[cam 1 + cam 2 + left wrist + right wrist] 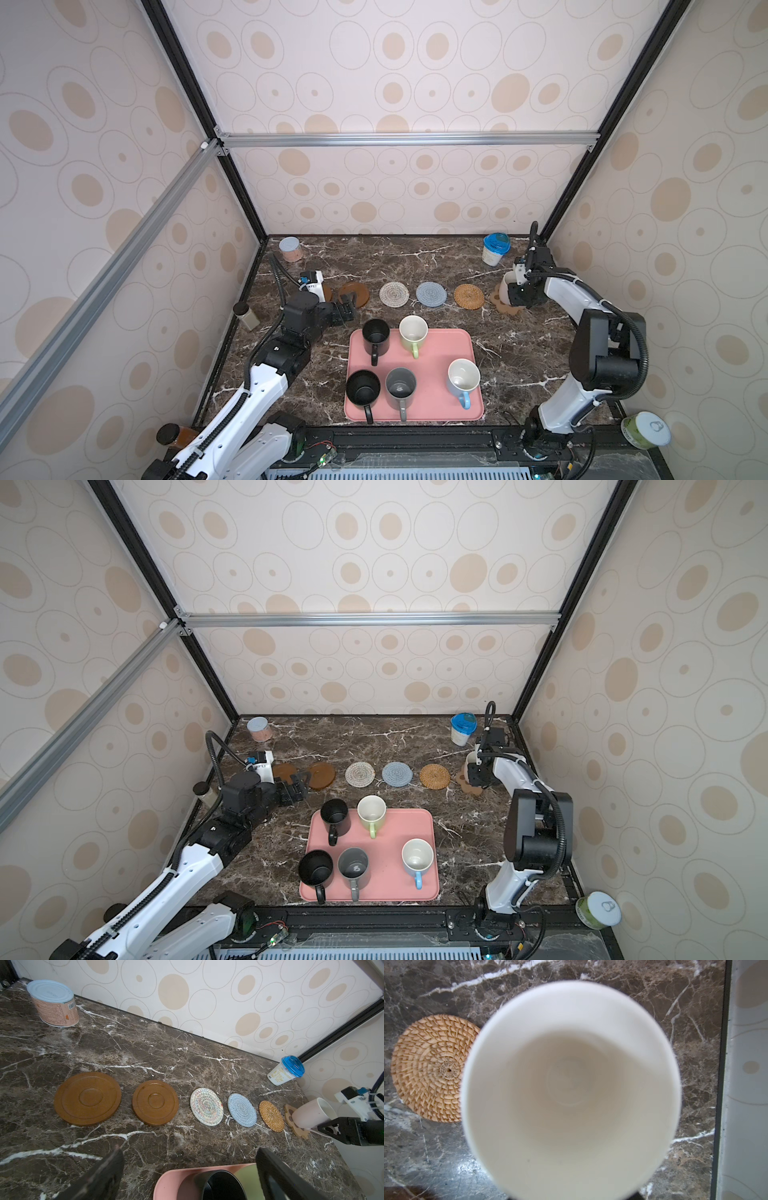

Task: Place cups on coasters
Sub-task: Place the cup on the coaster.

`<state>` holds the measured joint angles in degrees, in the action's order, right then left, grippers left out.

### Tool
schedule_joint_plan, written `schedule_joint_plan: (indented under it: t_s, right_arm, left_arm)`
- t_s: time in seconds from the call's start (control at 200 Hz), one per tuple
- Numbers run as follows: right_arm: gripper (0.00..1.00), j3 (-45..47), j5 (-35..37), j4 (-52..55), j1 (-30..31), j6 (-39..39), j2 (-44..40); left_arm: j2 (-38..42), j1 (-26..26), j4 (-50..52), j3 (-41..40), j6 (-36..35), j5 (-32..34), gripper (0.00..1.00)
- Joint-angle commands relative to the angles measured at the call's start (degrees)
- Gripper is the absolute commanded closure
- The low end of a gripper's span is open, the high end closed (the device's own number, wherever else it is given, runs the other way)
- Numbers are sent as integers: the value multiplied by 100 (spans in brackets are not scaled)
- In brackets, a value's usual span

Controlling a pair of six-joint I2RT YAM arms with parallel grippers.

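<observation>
Right gripper: right of centre in a top view, close against the white-pink mug; whether its jaws clamp the mug or stand off it cannot be told. Mug: mouth up, on the paw-shaped coaster, just beside the tan rattan coaster. Left gripper: jaws wide apart, empty, left of centre over the table, near a brown wooden disc. Five other mugs: on the pink tray, lower centre.

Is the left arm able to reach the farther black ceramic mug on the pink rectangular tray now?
Probably yes. The left gripper hangs with fingers open right beside that black ceramic mug, nothing between them; the light green ceramic mug stands on its other side.
</observation>
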<state>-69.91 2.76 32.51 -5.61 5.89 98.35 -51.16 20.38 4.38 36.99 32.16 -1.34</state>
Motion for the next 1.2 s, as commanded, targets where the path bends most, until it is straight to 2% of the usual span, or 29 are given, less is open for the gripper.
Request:
schedule_joint_plan:
  t_s: [0.0, 0.345, 0.72, 1.195]
  right_arm:
    - [55, 80, -69, 84, -20, -46, -290]
    - [52, 26, 76, 513, -18, -237, -835]
    - [50, -706, 67, 1561, 141, -973, -1556]
    - [49, -1348, -22, 2310, 1864, -2094, -2065]
  left_arm:
    - [80, 34, 65, 40, 53, 64, 0]
    - [-2, 34, 28, 105, 31, 60, 0]
    - [-156, 36, -25, 149, 27, 30, 0]
    - [-361, 29, -122, 226, 114, 20, 0]
